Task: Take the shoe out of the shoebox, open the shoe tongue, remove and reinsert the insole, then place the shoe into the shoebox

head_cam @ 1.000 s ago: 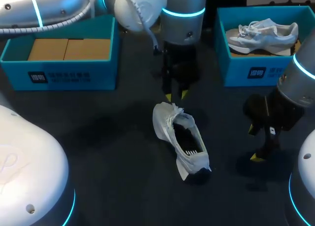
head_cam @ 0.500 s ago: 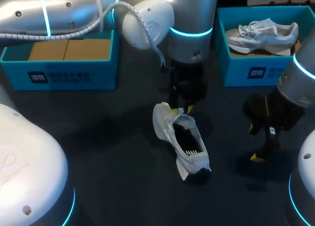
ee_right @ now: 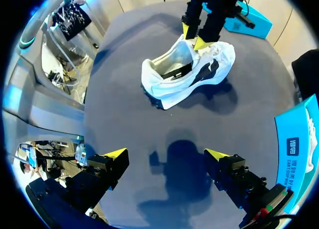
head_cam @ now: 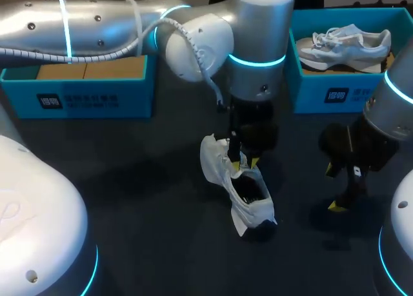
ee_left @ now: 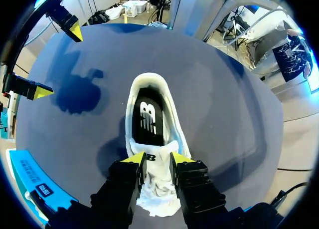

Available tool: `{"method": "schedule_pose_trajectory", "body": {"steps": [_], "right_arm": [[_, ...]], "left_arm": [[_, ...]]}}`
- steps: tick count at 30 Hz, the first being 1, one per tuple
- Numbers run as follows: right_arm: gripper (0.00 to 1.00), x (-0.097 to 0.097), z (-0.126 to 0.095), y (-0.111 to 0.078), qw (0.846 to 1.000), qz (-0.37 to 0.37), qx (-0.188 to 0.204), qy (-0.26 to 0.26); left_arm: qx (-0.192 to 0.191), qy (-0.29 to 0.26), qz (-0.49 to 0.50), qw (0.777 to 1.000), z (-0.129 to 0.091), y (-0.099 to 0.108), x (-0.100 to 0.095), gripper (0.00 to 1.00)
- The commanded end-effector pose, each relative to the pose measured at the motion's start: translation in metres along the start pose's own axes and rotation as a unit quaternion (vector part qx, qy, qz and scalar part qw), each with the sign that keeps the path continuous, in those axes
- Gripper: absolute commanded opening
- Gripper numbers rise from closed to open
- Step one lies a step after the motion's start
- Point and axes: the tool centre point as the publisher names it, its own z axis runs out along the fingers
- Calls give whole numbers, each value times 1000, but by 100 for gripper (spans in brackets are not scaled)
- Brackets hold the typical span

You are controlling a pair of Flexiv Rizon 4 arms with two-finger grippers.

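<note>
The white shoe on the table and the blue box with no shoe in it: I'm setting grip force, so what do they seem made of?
White shoe: soft matte textile, probably mesh with synthetic panels; its upper wrinkles and sags. Blue box: apparently printed cardboard, smooth and matte; brown board shows inside.

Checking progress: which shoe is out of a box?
The white shoe on the table, at the left gripper; the grey one lies in the shoebox at right.

Head view looks down from behind; both wrist views — left close, right farther — share the shoe.
</note>
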Motion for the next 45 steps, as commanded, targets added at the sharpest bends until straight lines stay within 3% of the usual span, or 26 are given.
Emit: {"method": "schedule_pose_trajectory", "body": {"steps": [1,9,16,21,31,45], "right_arm": [[100,0,1,0,1000,0,1,0],[100,0,1,0,1000,0,1,0],[100,0,1,0,1000,0,1,0],[100,0,1,0,1000,0,1,0],[100,0,1,0,1000,0,1,0],[100,0,1,0,1000,0,1,0]], "left_arm": [[-6,-8,-2,1000,-10,4,4,29],[-15,-20,-13,1000,-23,25,0,23],[-6,-18,-15,1000,-12,32,-1,21],[9,-12,-10,1000,5,25,2,28],[21,-8,-3,1000,19,7,10,23],[-3,-31,-69,997,-31,-15,22,30]]}}
